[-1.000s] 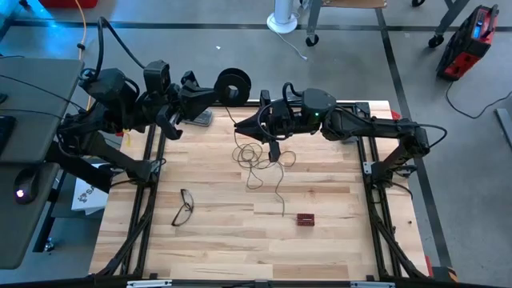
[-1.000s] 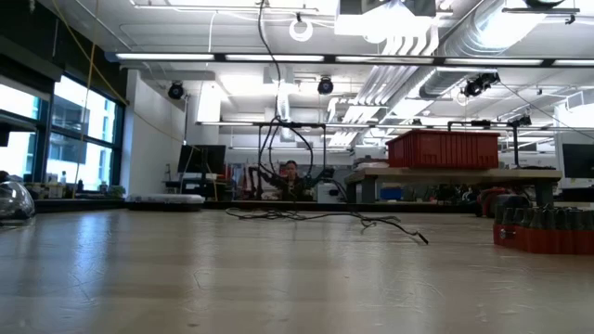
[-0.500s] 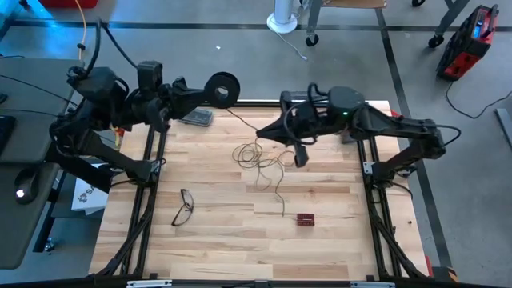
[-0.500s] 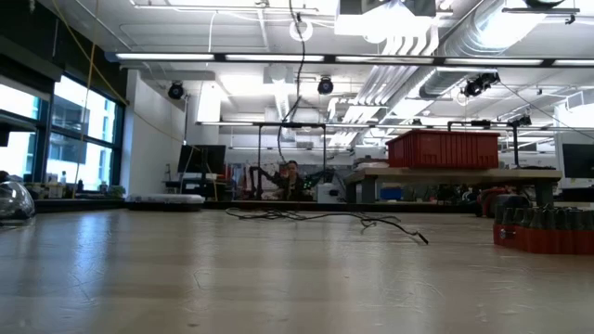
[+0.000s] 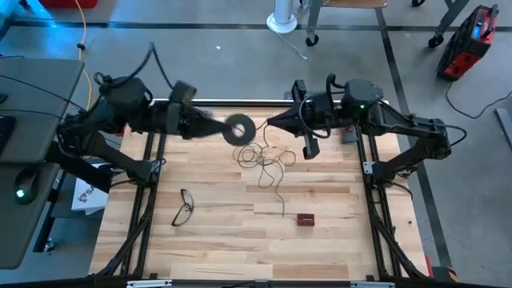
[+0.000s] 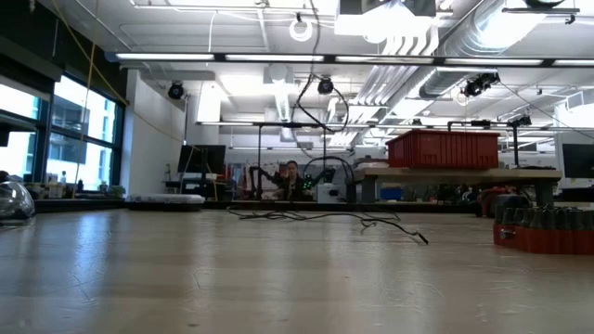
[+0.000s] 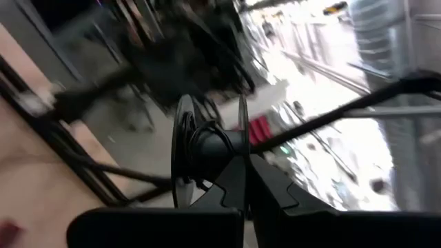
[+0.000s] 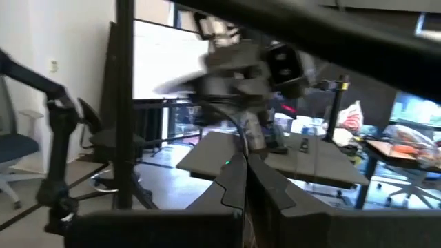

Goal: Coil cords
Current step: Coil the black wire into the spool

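Your left gripper (image 5: 228, 128), at upper centre of the high view, is clamped on the reel (image 5: 238, 129). Your right gripper (image 5: 272, 122), just right of it, is pinched on the wire (image 5: 268, 164). Little looks wound: most of the wire lies in loose loops on the bench (image 5: 224, 240) below, its tail trailing toward frame centre. Most coiling remains.

Black reel (image 5: 238, 129) raised, thin wire (image 5: 268, 166) tangled on table
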